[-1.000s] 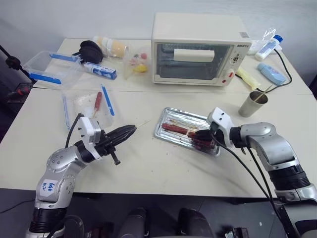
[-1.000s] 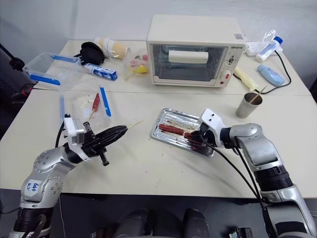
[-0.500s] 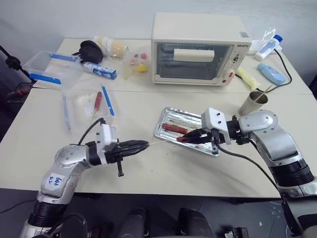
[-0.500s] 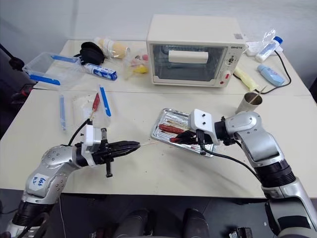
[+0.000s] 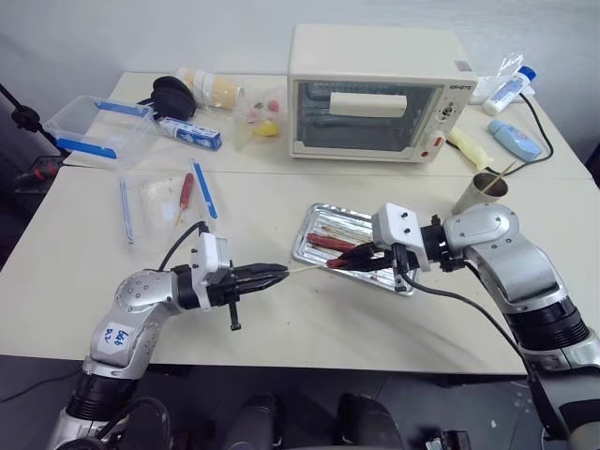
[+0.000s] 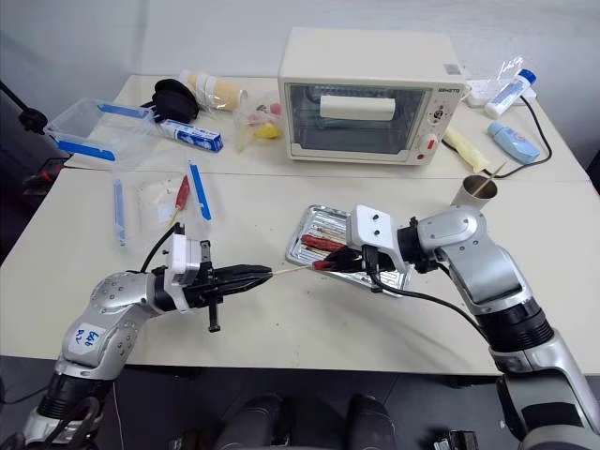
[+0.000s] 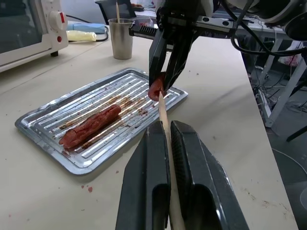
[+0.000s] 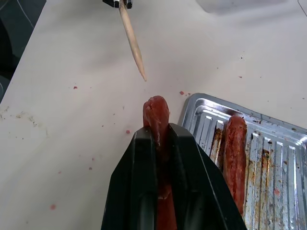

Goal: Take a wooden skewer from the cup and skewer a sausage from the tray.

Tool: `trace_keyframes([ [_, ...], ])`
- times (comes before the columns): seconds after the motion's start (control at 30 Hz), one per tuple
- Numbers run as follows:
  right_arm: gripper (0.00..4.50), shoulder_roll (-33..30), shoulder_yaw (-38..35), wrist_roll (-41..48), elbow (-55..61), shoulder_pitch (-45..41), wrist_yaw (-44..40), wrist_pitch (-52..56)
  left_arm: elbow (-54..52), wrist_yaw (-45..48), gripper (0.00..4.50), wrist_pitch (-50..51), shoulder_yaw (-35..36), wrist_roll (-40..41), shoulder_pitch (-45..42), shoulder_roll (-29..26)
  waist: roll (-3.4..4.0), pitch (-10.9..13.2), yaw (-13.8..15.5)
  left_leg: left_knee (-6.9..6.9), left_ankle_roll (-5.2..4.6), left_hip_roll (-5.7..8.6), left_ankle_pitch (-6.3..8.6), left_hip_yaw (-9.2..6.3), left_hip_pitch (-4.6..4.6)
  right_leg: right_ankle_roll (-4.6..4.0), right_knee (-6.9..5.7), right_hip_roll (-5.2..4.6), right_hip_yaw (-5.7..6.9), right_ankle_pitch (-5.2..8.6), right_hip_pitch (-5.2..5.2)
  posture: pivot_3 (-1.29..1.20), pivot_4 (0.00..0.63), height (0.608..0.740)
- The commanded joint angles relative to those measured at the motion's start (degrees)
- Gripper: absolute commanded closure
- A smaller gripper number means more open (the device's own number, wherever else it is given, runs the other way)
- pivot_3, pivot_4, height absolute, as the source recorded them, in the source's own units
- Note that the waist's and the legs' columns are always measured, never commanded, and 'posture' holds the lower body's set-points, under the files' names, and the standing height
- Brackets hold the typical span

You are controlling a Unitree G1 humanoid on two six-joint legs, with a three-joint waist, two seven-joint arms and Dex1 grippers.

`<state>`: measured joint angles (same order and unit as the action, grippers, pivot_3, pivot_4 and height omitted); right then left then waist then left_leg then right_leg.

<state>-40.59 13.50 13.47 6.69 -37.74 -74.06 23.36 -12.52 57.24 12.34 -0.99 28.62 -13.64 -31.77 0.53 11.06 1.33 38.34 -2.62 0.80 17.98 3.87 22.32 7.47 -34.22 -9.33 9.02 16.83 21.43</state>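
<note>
My left gripper (image 5: 277, 274) is shut on the wooden skewer (image 5: 306, 269), a thin pale stick held level and pointing to the right. My right gripper (image 5: 360, 259) is shut on the sausage (image 8: 157, 114) and holds it in the air just over the tray's (image 5: 302, 251) near left rim. The sausage's free end faces the skewer. In the right wrist view a small gap separates the skewer's tip (image 8: 142, 76) from the sausage. A second sausage (image 7: 91, 125) lies on the tray's ribbed floor. The metal cup (image 5: 480, 195) stands at the right with another stick in it.
A cream toaster oven (image 5: 375, 94) stands behind the tray. A clear box with blue clips (image 5: 98, 127) and a clear container with a skewered sausage (image 5: 183, 197) lie at the left. Bottles (image 5: 511, 89) and a black cable sit at the far right.
The right gripper lifted the sausage off the tray and carried it left. The left gripper swung right and brought the skewer level, pointing at the sausage's end.
</note>
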Motion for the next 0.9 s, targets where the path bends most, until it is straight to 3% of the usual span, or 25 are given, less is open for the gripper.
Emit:
trace_keyframes([
  [0.03,4.24,0.36,0.02,0.89,2.62,-1.00,0.08,0.14,0.03,0.53,4.50,-1.38,-0.23,-0.51,-0.85,0.58,0.00,0.00,-0.04,0.00,0.00,0.00,0.00,0.00,0.00,0.00,0.00,0.00,0.00,0.00,0.00,0.00,0.150,0.740],
  [0.9,4.24,0.36,-0.99,1.50,2.62,-1.16,-0.21,0.27,1.97,1.08,4.50,-2.95,-0.93,-2.27,0.01,2.08,0.00,0.00,-0.03,0.03,0.00,0.00,0.00,0.00,0.00,0.00,-0.03,0.00,0.00,0.00,0.00,0.00,0.150,0.740],
])
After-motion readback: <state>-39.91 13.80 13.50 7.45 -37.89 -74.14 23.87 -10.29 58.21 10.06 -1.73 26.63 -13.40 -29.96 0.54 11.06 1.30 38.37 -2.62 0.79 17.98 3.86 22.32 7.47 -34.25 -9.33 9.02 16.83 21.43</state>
